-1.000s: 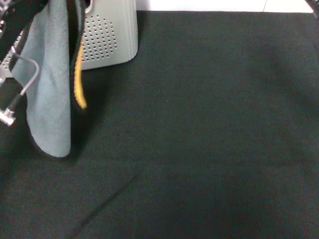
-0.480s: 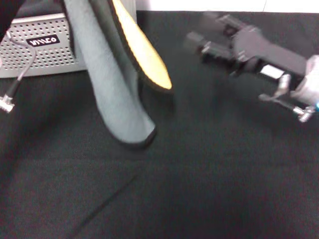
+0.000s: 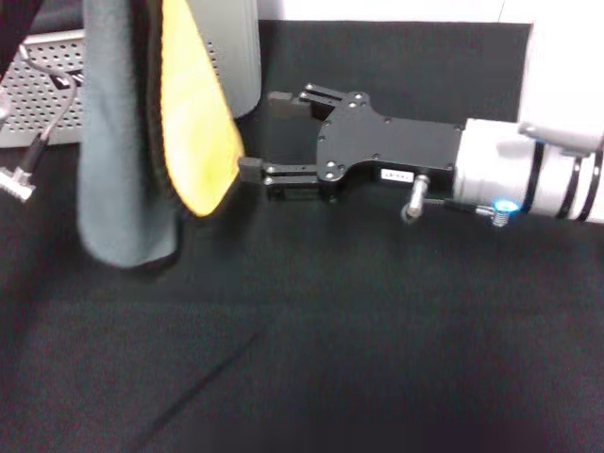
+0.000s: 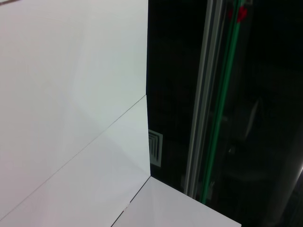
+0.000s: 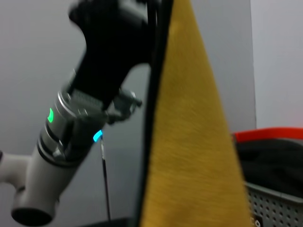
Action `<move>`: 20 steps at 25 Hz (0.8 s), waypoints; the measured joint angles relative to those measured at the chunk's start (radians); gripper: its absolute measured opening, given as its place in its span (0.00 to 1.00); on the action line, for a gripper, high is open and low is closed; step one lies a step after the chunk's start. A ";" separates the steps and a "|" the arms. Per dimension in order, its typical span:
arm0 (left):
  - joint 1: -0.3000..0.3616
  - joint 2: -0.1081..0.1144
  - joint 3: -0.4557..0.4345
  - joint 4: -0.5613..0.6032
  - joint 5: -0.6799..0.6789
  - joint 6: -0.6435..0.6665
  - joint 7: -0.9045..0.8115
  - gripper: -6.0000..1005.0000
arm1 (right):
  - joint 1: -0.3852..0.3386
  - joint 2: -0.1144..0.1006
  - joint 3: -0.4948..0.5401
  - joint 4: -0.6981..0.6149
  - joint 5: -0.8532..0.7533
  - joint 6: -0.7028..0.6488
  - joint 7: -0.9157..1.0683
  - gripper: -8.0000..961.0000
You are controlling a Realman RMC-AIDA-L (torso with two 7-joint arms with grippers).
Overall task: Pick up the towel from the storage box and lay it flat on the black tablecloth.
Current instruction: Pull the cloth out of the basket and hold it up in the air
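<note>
The towel (image 3: 132,142) hangs, seemingly from the left tool (image 5: 137,14) — right tool (image 3: 260,137) spread beside it.

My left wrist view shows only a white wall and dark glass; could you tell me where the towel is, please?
Observer: In the head view the towel hangs lengthwise above the black tablecloth, in front of the storage box, with the grey-green and yellow sides both showing.
Operator: Thank you. What is it hanging from?
Observer: In the right wrist view its black edge runs down from the left end effector; I cannot see the grip itself.
Operator: And is the other arm nearby?
Observer: Yes, the right end effector reaches in from the right, open, with its nearer fingertip close by the towel's yellow edge.
</note>
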 joint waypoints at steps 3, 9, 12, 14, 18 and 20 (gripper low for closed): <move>-0.006 0.000 0.000 0.000 0.000 -0.001 0.002 0.02 | 0.008 0.000 -0.025 -0.014 -0.002 -0.029 0.002 0.88; -0.009 0.002 -0.006 0.000 0.000 -0.004 0.005 0.02 | 0.014 -0.004 -0.051 -0.031 -0.006 0.051 0.026 0.87; -0.008 0.003 -0.008 0.000 0.000 -0.006 0.006 0.02 | 0.013 -0.009 -0.040 -0.038 -0.035 0.107 0.078 0.87; -0.008 0.003 -0.009 0.000 0.000 -0.007 0.006 0.02 | 0.011 -0.008 -0.022 -0.046 -0.078 0.107 0.107 0.86; -0.010 0.003 -0.009 0.000 -0.001 -0.007 0.006 0.02 | 0.006 -0.003 -0.010 -0.050 -0.121 0.078 0.119 0.85; -0.015 0.003 -0.009 0.001 -0.001 -0.007 0.006 0.02 | 0.005 -0.002 -0.013 -0.050 -0.122 0.058 0.118 0.85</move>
